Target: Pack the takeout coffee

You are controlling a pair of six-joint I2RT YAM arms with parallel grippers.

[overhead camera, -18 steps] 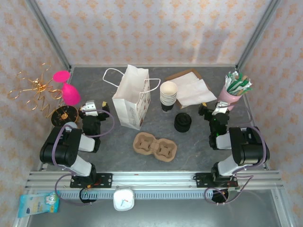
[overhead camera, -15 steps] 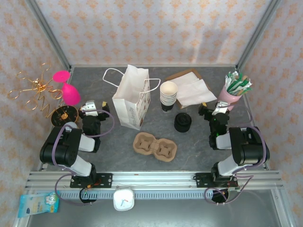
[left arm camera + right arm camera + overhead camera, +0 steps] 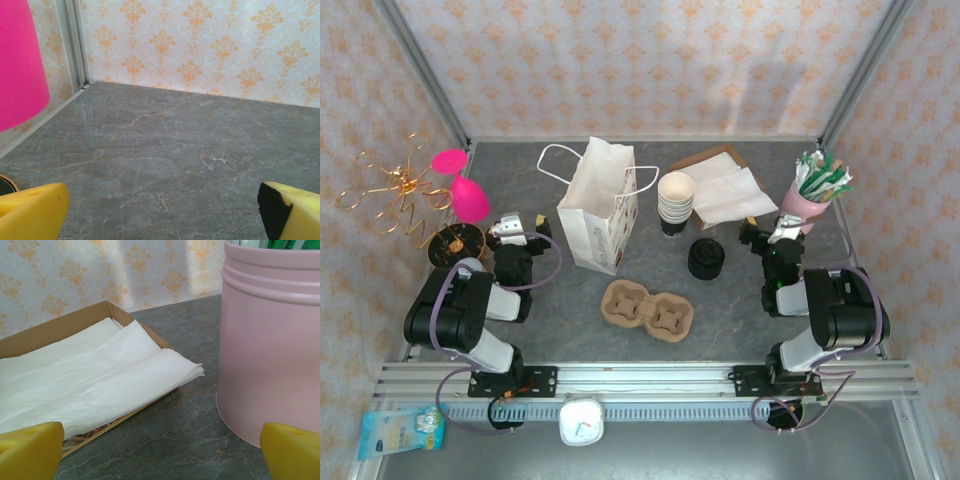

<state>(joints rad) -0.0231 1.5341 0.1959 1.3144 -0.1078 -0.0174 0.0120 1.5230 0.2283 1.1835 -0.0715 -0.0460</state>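
The takeout coffee stands mid-table and shows from above as a small cup under a round black lid. A white paper bag with handles stands upright to its left. My left gripper is held above the table's left, open, with bare grey table between its yellow fingertips. At the right, my right gripper is open too and holds nothing. In the right wrist view it faces the pink container and the napkins. Both grippers are well apart from the coffee.
A stack of lidless cream cups stands behind the coffee. A cardboard two-cup carrier lies in front. A cardboard tray of napkins and a pink container of green sticks are at back right. A gold wire stand with pink shapes is at left.
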